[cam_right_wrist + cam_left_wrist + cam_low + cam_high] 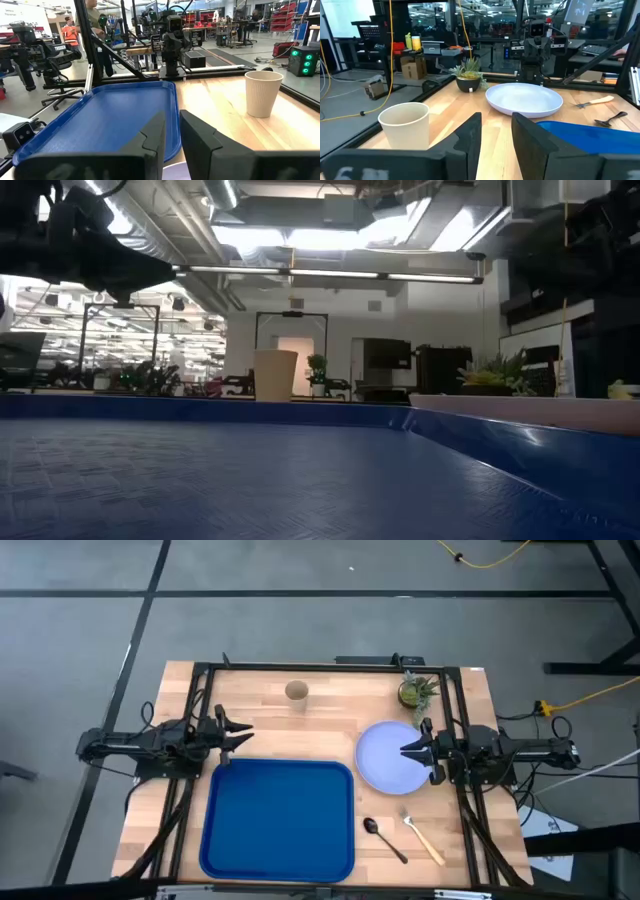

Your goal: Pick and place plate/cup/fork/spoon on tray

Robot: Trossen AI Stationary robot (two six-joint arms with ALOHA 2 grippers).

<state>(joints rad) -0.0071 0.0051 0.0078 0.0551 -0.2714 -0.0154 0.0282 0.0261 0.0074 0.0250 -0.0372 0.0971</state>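
Note:
The blue tray [280,820] lies at the table's near middle. The pale plate [385,762] rests flat on the table to the right of the tray. The tan cup [296,692] stands upright near the far edge. The dark spoon [385,838] and the tan-handled fork [425,838] lie on the table near the plate's near side. My left gripper [243,732] is open and empty at the tray's far left corner. My right gripper [408,752] is open by a narrow gap and empty, over the plate's right part.
A small pot with a green plant [415,690] stands at the far right, just beyond the plate. Dark frame rails [200,700] run along the table's left, right and far sides. People show in the room beyond the table in the right wrist view [75,30].

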